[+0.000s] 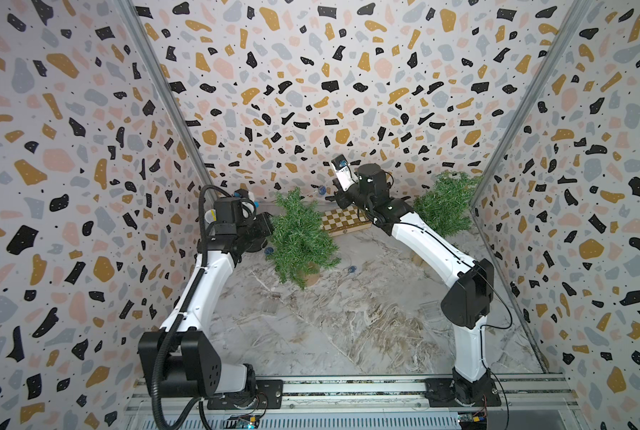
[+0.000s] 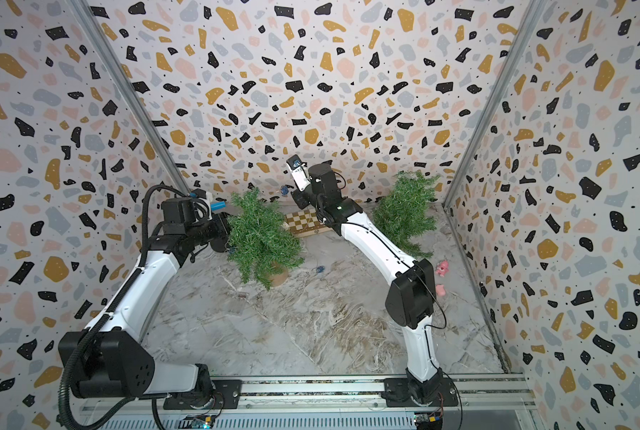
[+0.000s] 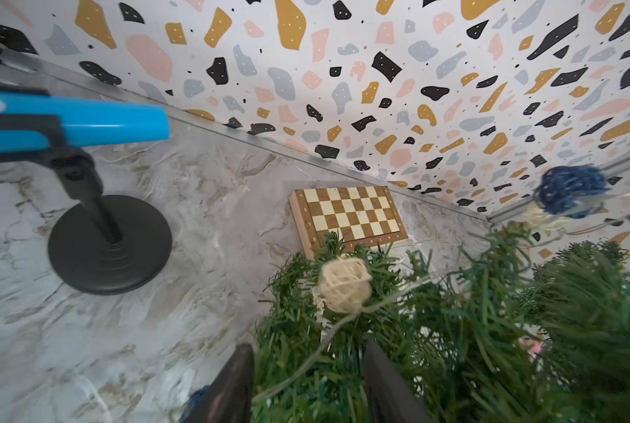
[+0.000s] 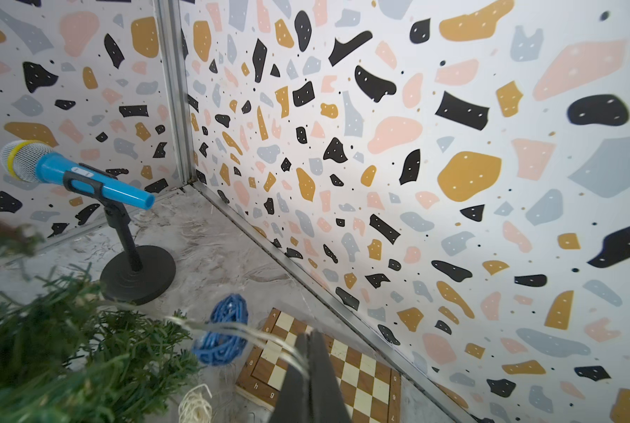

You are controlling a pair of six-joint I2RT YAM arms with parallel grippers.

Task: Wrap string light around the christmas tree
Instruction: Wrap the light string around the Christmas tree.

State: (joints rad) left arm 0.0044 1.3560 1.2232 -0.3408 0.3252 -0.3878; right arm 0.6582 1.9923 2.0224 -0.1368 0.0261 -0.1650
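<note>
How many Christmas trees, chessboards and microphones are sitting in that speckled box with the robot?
Christmas trees: 2
Chessboard: 1
Microphone on its stand: 1
Total: 4

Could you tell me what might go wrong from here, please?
1. The right gripper is shut on the string light; a hard pull could tip the christmas tree.
2. The left gripper is open, wire lying loose between its fingers, so the strand may slip off the branches.
3. The microphone stand sits near the left arm and could be knocked.
</note>
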